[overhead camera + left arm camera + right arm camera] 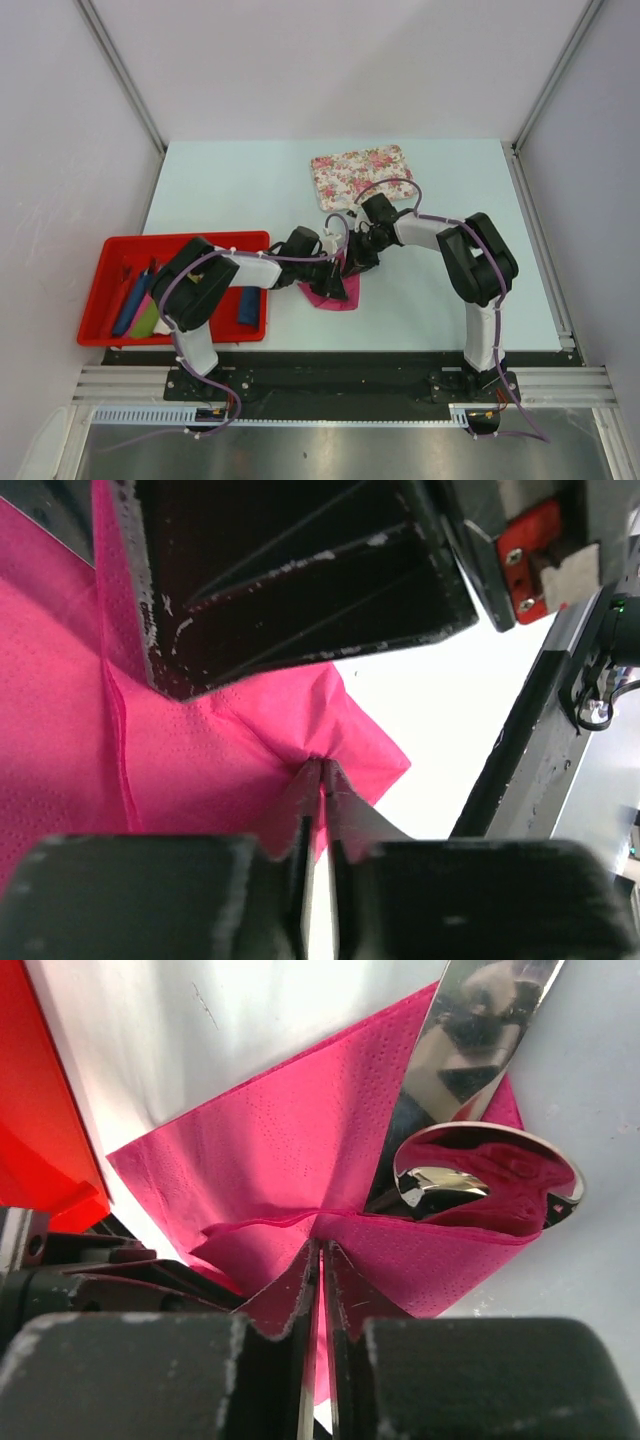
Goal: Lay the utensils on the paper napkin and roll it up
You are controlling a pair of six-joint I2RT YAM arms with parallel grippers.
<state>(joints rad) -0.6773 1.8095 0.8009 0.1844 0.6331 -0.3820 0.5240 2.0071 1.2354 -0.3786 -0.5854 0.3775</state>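
The magenta paper napkin [330, 293] lies on the table between both arms, partly folded over. My left gripper [322, 763] is shut and pinches a fold of the napkin [220, 750]. My right gripper [321, 1243] is shut and pinches the napkin's [290, 1150] folded edge. In the right wrist view a shiny spoon bowl [485, 1175] and a flat silvery handle [470, 1040] lie on the napkin, the fold partly wrapped round the spoon. In the top view both grippers [345, 272] meet over the napkin and the utensils are hidden.
A red tray [120, 252] at the left holds blue [133, 303] and green [148, 320] rolls. A floral mat [362, 175] lies at the back of the table. The right arm's dark body [290, 570] hangs close above in the left wrist view.
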